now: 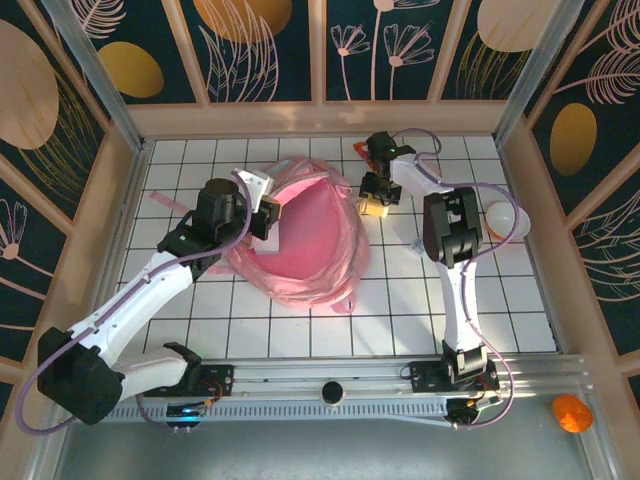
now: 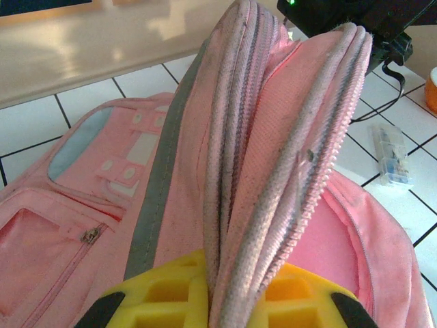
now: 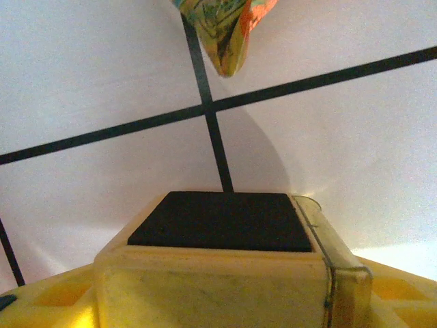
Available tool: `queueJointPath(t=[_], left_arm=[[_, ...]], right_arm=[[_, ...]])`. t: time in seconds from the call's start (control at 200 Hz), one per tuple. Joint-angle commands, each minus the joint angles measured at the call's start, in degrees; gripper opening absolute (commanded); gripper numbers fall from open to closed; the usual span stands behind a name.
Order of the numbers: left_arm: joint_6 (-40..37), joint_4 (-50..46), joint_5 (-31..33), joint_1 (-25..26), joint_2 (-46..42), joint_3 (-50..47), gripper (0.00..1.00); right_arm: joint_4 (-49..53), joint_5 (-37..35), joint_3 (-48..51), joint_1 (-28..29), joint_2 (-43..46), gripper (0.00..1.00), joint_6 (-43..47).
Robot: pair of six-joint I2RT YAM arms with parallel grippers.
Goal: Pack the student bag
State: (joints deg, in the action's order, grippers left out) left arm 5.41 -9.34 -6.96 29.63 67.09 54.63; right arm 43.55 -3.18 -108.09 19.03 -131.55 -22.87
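Student bag (image 1: 310,235), mouth held open.
Left gripper (image 1: 268,222) pinches its zipper rim; right gripper (image 1: 374,196) clamps a black-topped yellowish box (image 3: 222,260).

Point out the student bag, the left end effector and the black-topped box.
student bag (image 1: 310,238): top external view, its pink inner panel.
left end effector (image 2: 229,297): left wrist view, midway between its yellow fingertips.
black-topped box (image 3: 222,220): right wrist view, its black top.

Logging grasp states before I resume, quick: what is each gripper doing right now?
Left gripper: jaws closed on the student bag at its zipper edge.
Right gripper: jaws closed on a small clear box with a black top.
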Motion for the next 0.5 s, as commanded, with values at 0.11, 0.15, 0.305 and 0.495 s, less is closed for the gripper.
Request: queueJointPath(t=[0.11,0.15,0.305,0.495], left_arm=[[1.3,9.41,-1.8,-0.02,-4.65,-1.07,0.0],[1.5,9.6,-2.16,-0.01,-4.94,-1.44,0.0],[1.96,10.24,-1.89,-0.02,-5.78,-2.14,0.0],[3.04,11.75,-1.65,-0.01,-5.74,-1.77,0.0]], right_arm=[[3.08,0.91,5.15,2.37,13.26,0.58,-3.02],[3.33,1.58,6.9,2.75,16.02,0.58,-3.98],[5.08,3.59,12.51,4.79,26.58,0.57,-8.49],[7.56,5.73,16.16,11.87,35.16,0.57,-16.8]])
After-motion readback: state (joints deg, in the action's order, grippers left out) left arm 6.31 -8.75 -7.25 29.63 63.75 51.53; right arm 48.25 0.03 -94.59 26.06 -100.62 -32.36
